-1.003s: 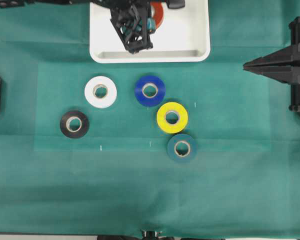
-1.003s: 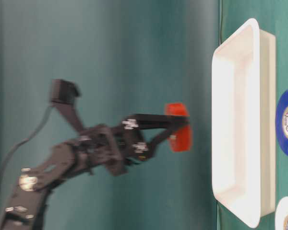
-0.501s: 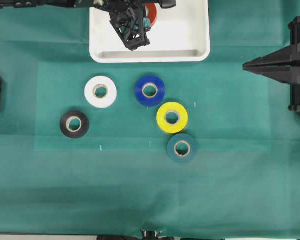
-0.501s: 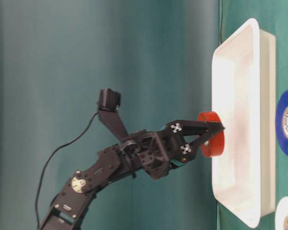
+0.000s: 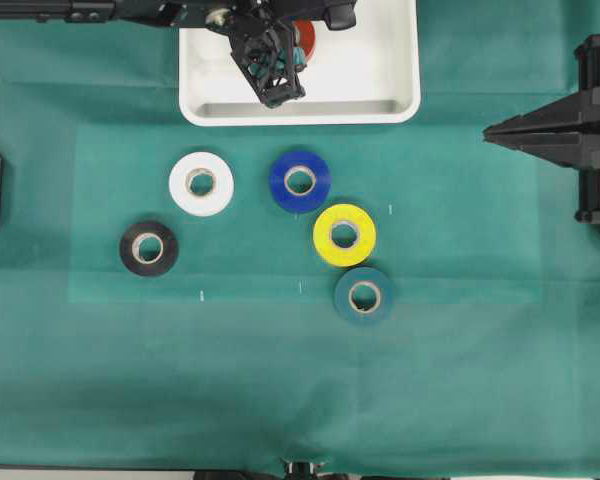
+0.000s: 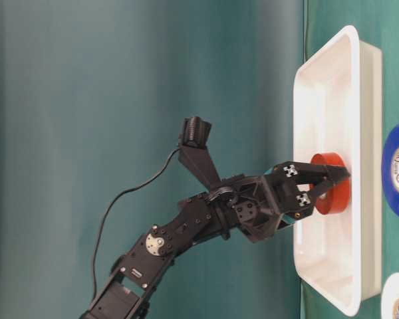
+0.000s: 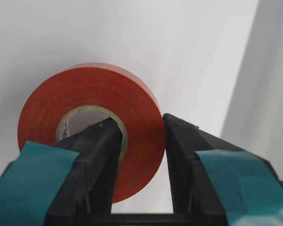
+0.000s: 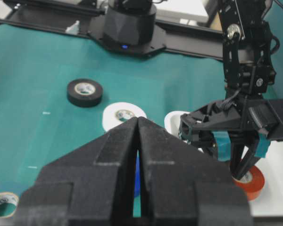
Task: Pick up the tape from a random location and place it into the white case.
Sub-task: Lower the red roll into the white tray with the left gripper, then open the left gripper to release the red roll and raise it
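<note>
The tape (image 7: 89,132), a glossy orange-red roll with a pale cardboard core, is pinched by the left gripper (image 7: 140,141), one jaw through the core and one on the outer wall. It hangs within the white case (image 5: 400,100), a smooth shallow plastic tray with rounded rim, and appears to sit at or just above the floor; contact cannot be told. The right gripper (image 8: 137,141), jaws together, idles well apart. Loose rolls, among them the blue roll (image 5: 300,181), lie on green cloth (image 5: 280,390).
</note>
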You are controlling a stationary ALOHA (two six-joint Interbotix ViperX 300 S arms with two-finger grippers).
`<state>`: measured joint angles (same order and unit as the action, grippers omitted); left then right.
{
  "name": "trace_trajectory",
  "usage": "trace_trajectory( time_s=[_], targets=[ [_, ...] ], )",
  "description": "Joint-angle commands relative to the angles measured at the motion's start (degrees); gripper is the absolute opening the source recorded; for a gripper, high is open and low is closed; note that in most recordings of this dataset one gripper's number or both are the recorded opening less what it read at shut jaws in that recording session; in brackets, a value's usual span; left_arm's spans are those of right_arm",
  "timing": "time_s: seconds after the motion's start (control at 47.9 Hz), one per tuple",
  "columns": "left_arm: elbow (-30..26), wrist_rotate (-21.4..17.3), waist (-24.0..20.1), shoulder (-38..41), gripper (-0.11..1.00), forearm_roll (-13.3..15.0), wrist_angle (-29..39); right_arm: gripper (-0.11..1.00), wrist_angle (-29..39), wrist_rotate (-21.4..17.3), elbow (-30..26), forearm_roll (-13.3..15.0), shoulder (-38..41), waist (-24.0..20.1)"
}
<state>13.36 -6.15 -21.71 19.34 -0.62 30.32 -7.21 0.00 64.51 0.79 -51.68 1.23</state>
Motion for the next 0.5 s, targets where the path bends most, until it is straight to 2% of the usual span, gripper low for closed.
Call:
trace_trajectory(
  time_s=[0.0,0.48],
  targets=[
    [-1.14,-0.09,-0.44,-0.97,0.25,0.00,-0.97,0.00,-0.35,0.00,-1.41,0.09,0.35,0.09],
    [-1.14,-0.18,-0.53,-0.97,0.26,0.18,-0.79,0.00,-0.44,0.00,-1.32,0.00,0.44,0.18]
  ],
)
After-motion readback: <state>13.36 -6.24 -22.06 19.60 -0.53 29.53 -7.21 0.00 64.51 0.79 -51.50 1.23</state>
